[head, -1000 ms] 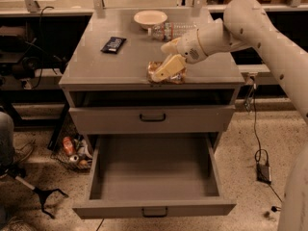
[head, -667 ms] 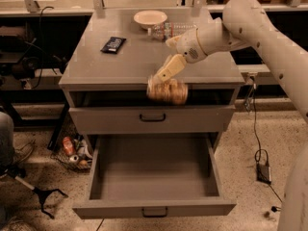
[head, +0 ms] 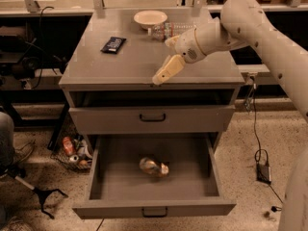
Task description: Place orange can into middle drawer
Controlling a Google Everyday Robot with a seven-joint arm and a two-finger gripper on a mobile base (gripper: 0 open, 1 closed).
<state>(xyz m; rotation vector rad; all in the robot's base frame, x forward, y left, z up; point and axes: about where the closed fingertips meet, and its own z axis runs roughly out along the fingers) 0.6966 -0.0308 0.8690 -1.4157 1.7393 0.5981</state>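
Note:
The orange can [head: 153,167], a glossy orange-brown packet with silvery glints, lies on its side on the floor of the pulled-out drawer [head: 211,177], near the middle. This drawer is the one below the closed drawer [head: 153,117]. My gripper [head: 162,61] is open and empty. It hangs over the front edge of the cabinet top [head: 96,71], well above the can, with one finger pointing down and to the left.
On the cabinet top lie a flat black bar [head: 113,44], a pale bowl [head: 150,18] and a clear plastic bottle [head: 169,31] behind my wrist. A wire basket with cans [head: 72,153] stands on the floor at the left. A cable and adapter [head: 263,172] lie at the right.
The can has left the front edge of the cabinet top and dropped into the open drawer. The fingers have stayed open. The arm has hardly moved.

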